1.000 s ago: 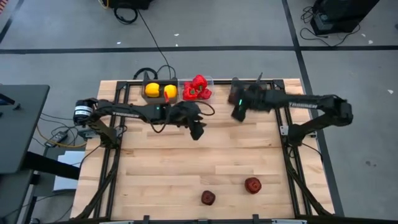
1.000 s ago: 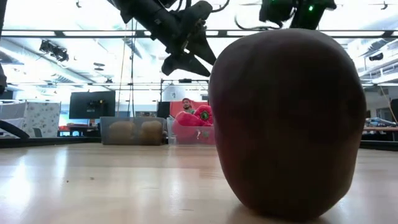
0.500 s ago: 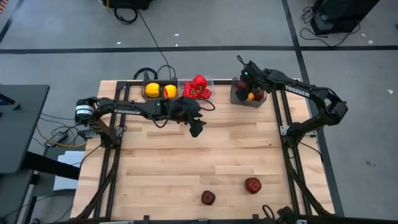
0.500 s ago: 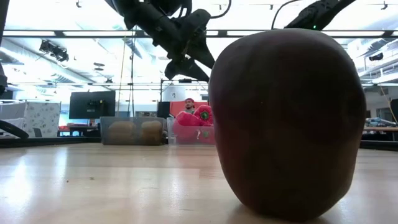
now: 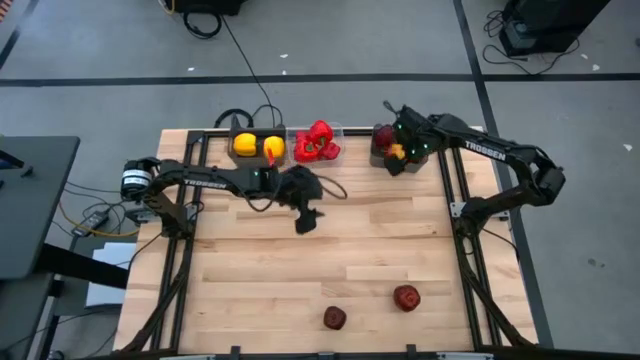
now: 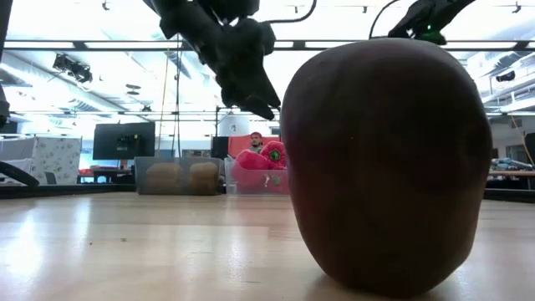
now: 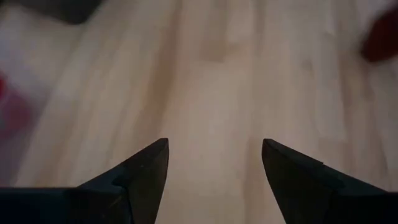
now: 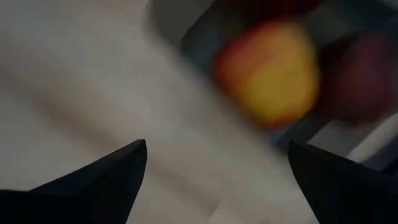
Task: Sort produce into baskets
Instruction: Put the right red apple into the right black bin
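Observation:
Two dark red apples (image 5: 334,318) (image 5: 406,297) lie on the wooden table near its front edge; one fills the low view (image 6: 384,167). At the far edge stand a dark bin (image 5: 233,135) with two yellow peppers (image 5: 246,146), a clear bin (image 5: 338,128) with red peppers (image 5: 317,142), and a dark bin (image 5: 378,156) with apples (image 5: 383,135). My left gripper (image 5: 305,220) (image 7: 214,149) is open and empty above the table's middle. My right gripper (image 5: 394,160) (image 8: 217,152) is open and empty over the apple bin, where a yellow-red apple (image 8: 270,71) shows.
Black frame rails (image 5: 455,210) run along the table's left and right sides. Cables (image 5: 250,115) lie behind the bins. Bare wood (image 5: 260,280) spreads between the bins and the two loose apples.
My left gripper has moved toward the table's near edge and tipped further downward. My right gripper has swung toward the far edge and is still moving over the apple bin.

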